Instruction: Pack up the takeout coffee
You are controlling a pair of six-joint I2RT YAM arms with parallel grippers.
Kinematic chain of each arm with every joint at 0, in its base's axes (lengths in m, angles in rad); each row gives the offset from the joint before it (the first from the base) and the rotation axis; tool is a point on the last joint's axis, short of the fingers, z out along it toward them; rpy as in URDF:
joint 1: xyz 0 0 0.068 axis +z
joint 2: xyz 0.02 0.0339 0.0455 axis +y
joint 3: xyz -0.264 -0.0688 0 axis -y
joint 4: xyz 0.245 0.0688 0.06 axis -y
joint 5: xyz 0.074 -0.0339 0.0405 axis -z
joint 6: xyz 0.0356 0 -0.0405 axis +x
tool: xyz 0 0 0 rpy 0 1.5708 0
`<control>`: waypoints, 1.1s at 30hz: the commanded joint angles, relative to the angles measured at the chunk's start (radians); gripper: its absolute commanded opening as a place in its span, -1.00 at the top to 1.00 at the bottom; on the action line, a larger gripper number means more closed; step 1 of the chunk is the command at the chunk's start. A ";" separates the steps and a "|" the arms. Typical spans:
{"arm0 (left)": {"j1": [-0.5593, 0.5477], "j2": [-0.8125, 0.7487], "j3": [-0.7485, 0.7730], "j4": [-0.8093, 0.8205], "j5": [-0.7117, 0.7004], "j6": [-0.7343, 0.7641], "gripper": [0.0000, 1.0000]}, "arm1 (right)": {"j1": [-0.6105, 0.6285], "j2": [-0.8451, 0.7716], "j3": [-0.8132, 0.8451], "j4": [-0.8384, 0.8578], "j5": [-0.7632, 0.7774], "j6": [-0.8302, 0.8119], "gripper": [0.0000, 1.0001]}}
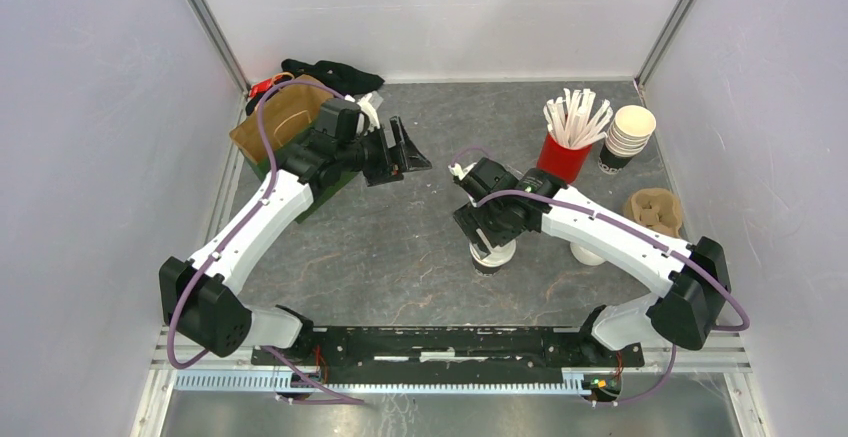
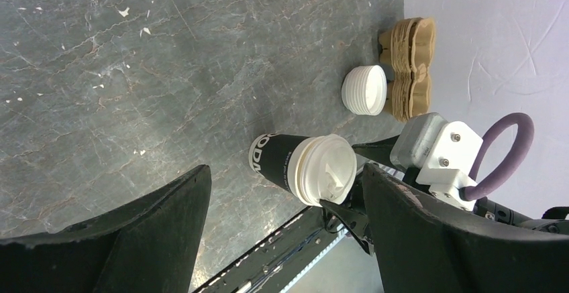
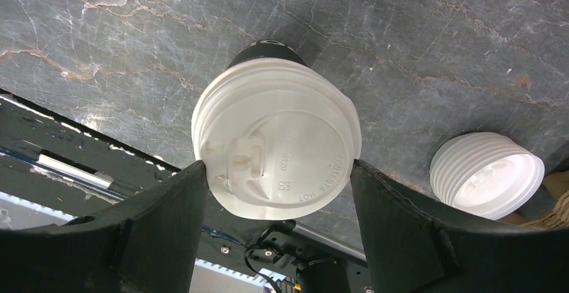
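The lidded cup (image 3: 276, 139), standing toward the surface's (image 1: 400, 257) near edge, is flanked by the wide-open right end effector (image 3: 276, 169); nothing is held by the wide-open left end effector (image 2: 285, 172).

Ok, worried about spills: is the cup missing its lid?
No, a white lid caps the cup.

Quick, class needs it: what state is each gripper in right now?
Left gripper: open, empty.
Right gripper: fingers wide around the lidded coffee cup; grip cannot be told.
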 commanded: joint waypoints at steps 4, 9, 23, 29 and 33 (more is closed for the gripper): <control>0.009 -0.012 0.015 0.007 0.023 0.045 -0.78 | 0.005 -0.013 -0.010 0.038 0.016 0.021 -0.62; 0.010 -0.008 0.019 0.006 0.025 0.045 -0.78 | 0.005 -0.016 -0.015 0.044 0.012 0.023 -0.63; 0.011 -0.007 0.011 0.007 0.030 0.045 -0.79 | 0.006 -0.020 -0.023 0.051 0.003 0.022 -0.66; 0.011 -0.005 0.011 0.008 0.035 0.047 -0.79 | 0.005 -0.031 -0.012 0.044 0.009 0.025 -0.66; 0.011 -0.005 0.009 0.009 0.038 0.045 -0.79 | 0.006 -0.042 -0.022 0.044 0.007 0.032 -0.66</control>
